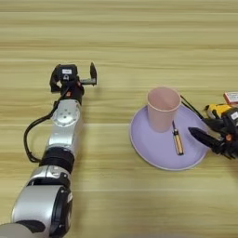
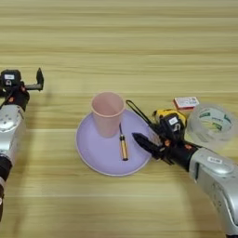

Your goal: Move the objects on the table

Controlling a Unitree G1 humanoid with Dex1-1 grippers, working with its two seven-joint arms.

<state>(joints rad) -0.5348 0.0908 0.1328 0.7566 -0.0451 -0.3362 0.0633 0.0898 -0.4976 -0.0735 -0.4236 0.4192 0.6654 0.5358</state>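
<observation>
The right gripper (image 2: pixel 148 139) sits low at the right-hand edge of the large lilac round plate (image 1: pixel 153 155), its two black fingers spread in a moderate V with nothing between them; one fingertip reaches over the plate's rim. Just ahead of those tips, on the plate, lies the small thin screwdriver with an amber handle (image 2: pixel 123 148), its shaft pointing away from the robot towards the pale pink plastic cup (image 2: pixel 108 114), which stands upright on the plate's far half, beyond and to the left of the pincer. Directly behind the fingers, beside the wrist, rests the yellow-and-black tape measure (image 2: pixel 169 119), its black strap (image 2: pixel 135 110) trailing towards the cup. Further right of the pincer are a clear roll of tape (image 2: pixel 212 123) and a small red-and-white box (image 2: pixel 186 102). The left gripper (image 1: pixel 76 80) is parked well away on the light wooden table (image 1: pixel 121 42), fingers apart and empty.

The screwdriver looks already set down, so the step in hand is probably clearing the pincer from the plate. Doing it well would mean keeping the fingers apart, lifting before drawing back so the lower tip does not drag the rim, and steering clear of the tape measure close behind, which a careless retreat could knock.
</observation>
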